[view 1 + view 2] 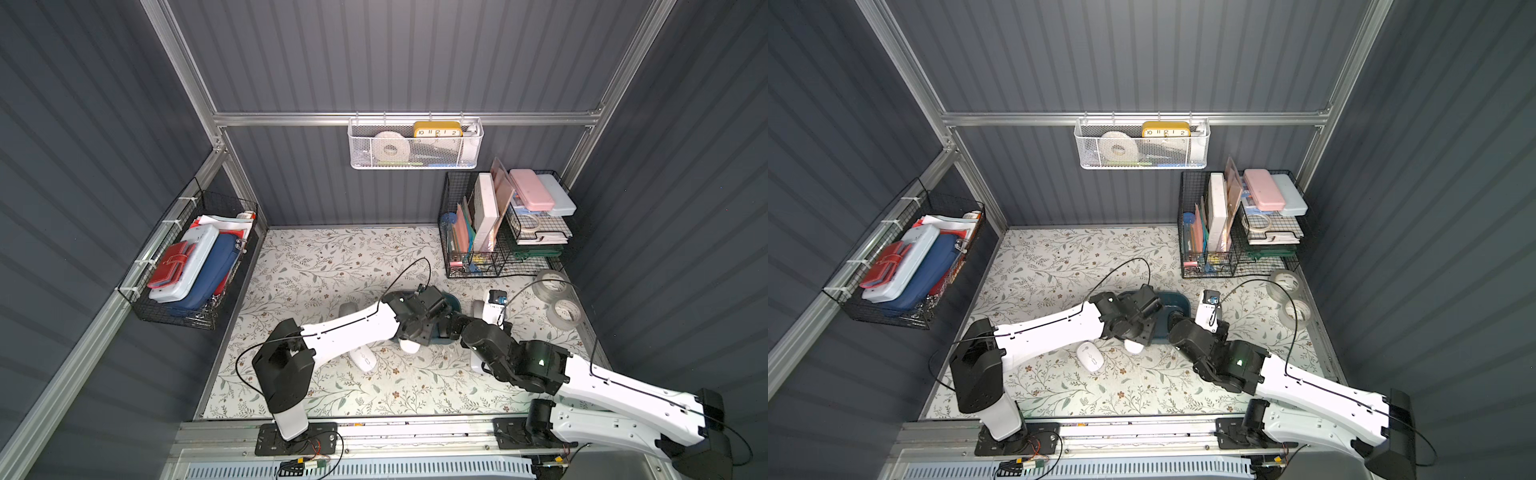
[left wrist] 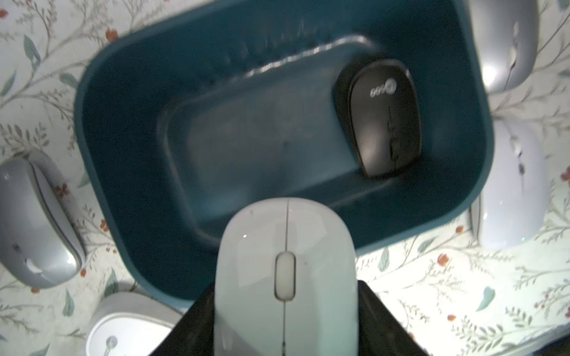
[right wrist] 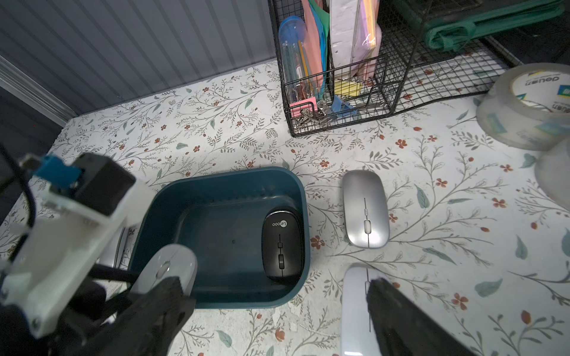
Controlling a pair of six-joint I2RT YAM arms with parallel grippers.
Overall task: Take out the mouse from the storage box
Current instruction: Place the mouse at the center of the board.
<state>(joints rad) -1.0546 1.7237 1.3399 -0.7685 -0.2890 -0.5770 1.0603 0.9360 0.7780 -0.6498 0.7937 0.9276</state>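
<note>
Left wrist view: the left arm [image 1: 353, 328] reaches forward over the desk [image 1: 332, 257], left jaws partway closed on a pale grey mouse [image 2: 285, 277], held above the near rim of the teal storage box [image 2: 123, 138]. Right jaws gape wide, holding nothing, above a white mouse [image 3: 354, 308] just beside the box. Open desk stretches toward the back wall. Inside the box, a black mouse [image 2: 382, 120] lies at one end.

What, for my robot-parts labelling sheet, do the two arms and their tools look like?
The left arm and right arm have smooth white plastic shells between chunky black joint housings. A thin black cable loops outside each. A small green light glows on the right arm's black wrist housing. The left tool and right tool are matte black.
</note>
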